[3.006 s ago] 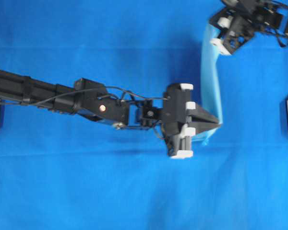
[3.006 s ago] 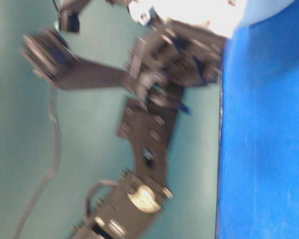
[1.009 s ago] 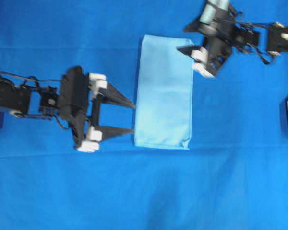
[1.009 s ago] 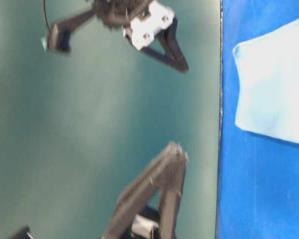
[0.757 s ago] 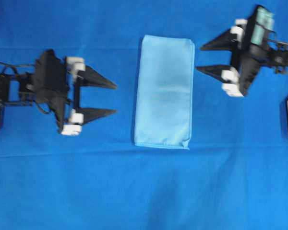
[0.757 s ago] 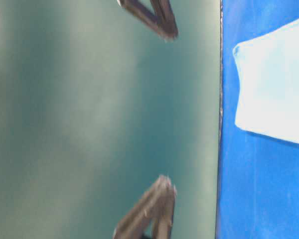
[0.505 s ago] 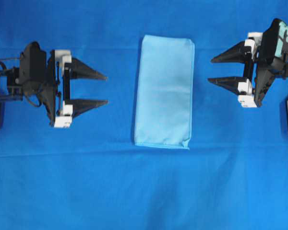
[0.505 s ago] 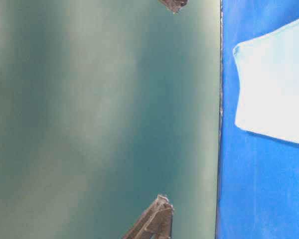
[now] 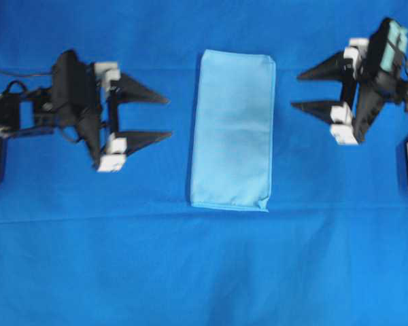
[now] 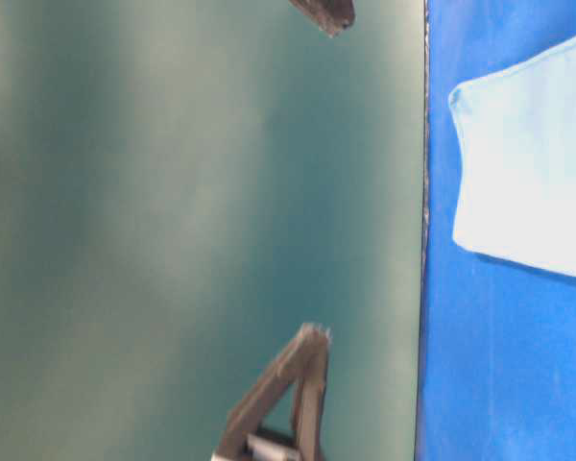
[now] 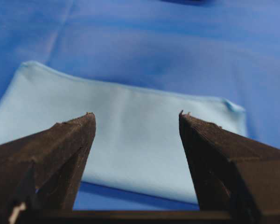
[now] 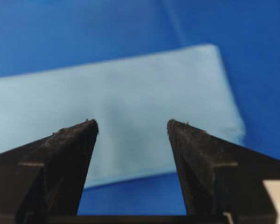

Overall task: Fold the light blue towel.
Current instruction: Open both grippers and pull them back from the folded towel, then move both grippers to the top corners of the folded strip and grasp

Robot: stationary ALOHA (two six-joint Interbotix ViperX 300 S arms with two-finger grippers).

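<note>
Light blue towel (image 9: 232,129) lies flat mid-bench on the dark blue sheet (image 9: 204,272), folded into a tall narrow rectangle. Left pincer (image 9: 164,117) spread wide, empty, near the towel's left edge, not touching. Right pincer (image 9: 300,90) also spread, empty, off the right edge. Both point at the towel.
</note>
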